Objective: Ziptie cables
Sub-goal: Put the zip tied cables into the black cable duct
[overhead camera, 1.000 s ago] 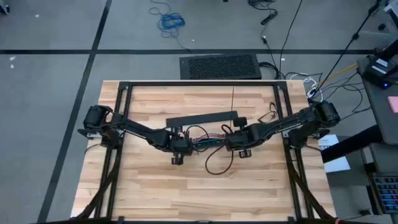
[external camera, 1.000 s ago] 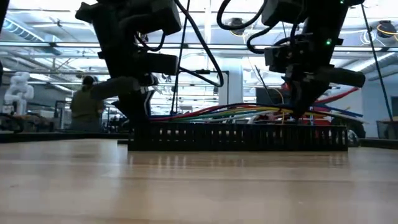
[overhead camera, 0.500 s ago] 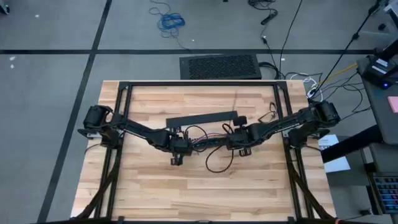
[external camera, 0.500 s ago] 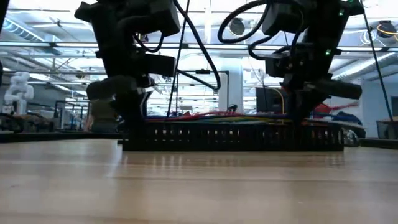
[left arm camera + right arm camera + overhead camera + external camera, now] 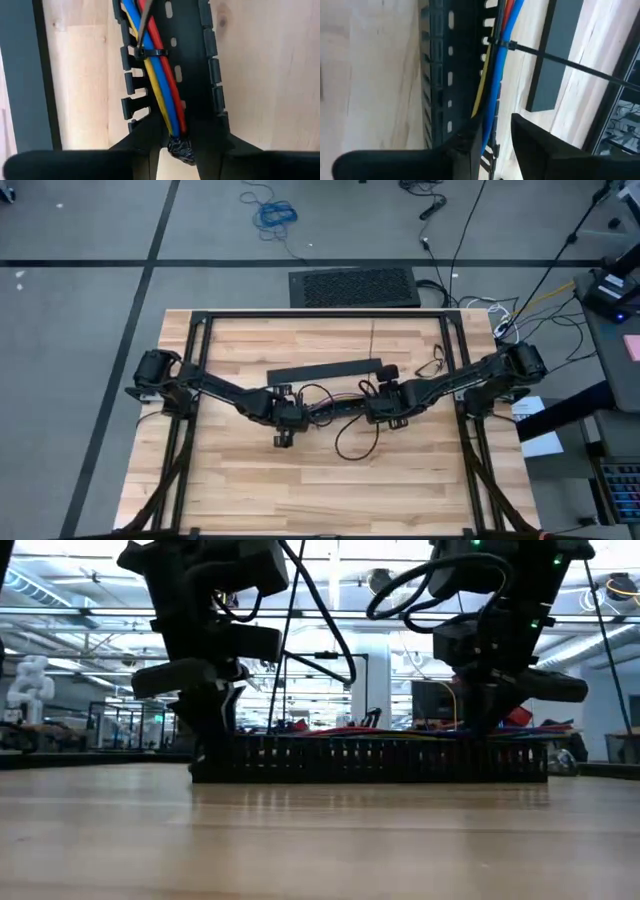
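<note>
Two dark arms, looping black cables.

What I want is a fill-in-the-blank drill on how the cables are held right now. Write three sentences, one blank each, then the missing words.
1. In each wrist view a thin black ____ is cinched around the cables.
2. The left gripper and the right gripper are both ____ on the cables.
3. Under the cables lies the black slotted bar, on a table of pale ____.

Missing words: ziptie; shut; wood.
</note>
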